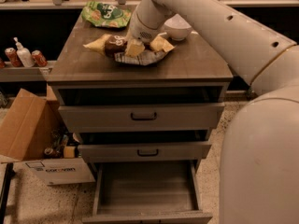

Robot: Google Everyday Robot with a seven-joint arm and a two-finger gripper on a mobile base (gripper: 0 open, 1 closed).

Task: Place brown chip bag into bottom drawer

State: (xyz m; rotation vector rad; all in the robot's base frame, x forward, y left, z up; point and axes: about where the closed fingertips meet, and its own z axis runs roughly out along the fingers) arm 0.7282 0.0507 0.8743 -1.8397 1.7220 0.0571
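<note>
Foil is what we are dealing with: the brown chip bag lies crumpled on the cabinet top, in front of the green chip bag and just beside the white bowl. Our gripper sits down on the bag's middle; whether it grips the bag or only rests on it we cannot tell. We judge the bag light, soft and slippery, its contents easily crushed, so a gentle pinch across a crinkled fold near the middle seems safest. Below, the bottom drawer stands pulled out, plain grey inside
</note>
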